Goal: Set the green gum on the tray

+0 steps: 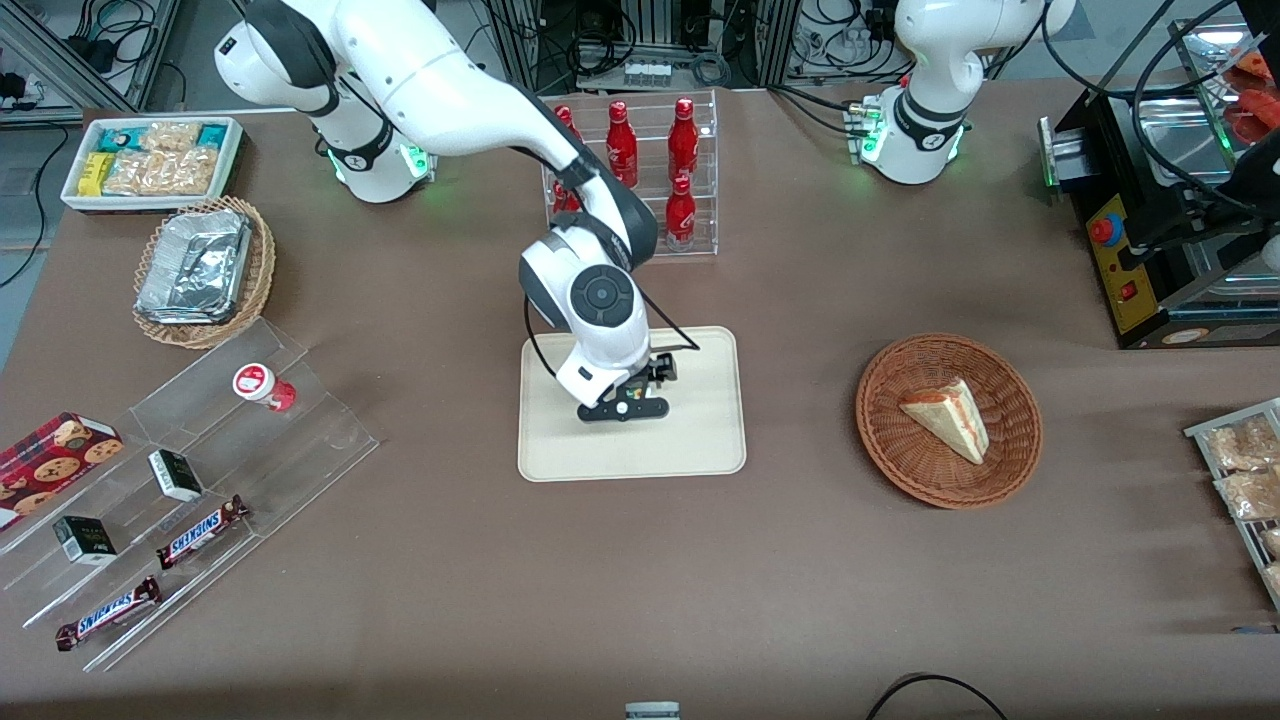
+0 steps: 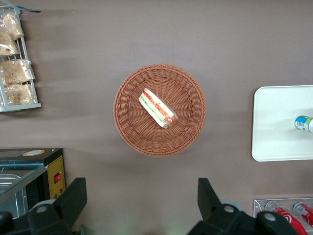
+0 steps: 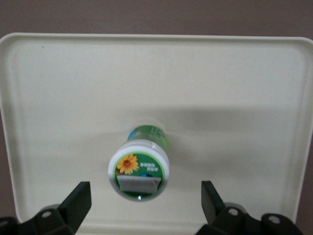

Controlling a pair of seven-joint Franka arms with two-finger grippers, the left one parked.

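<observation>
Nearest the front camera, two Snickers bars (image 1: 200, 532) are lying on the lowest steps of a clear stepped stand (image 1: 300, 440) toward the working arm's end of the desk (image 1: 640, 600), with two small dark boxes (image 1: 176, 475) on the steps above them and a red cookie box (image 1: 55, 455) beside the stand. A red gum canister (image 1: 262, 386) is standing upright on the stand's upper step.

Farther in, the tray (image 1: 700, 440) is sitting flat near the middle of the desk. The end effector (image 1: 628, 405) is hanging just above the tray, its fingers (image 3: 78, 200) spread wide and gripping nothing. The gum (image 3: 140, 164) is standing upright on the tray between the two fingers without touching either, its white lid with the flower label facing up. The left wrist view is showing the same gum (image 2: 303, 123) as a small green and white shape resting on the tray's surface, apart from the rim.

Toward the parked arm's end, a wicker basket (image 1: 1010, 450) is holding a sandwich wedge (image 1: 950, 420).

Farther still, a second wicker basket (image 1: 262, 270) is carrying a crinkled foil tray (image 1: 195, 265), and a clear rack (image 1: 700, 240) of red bottles (image 1: 682, 138) is standing past the tray, partly covered by the working arm
</observation>
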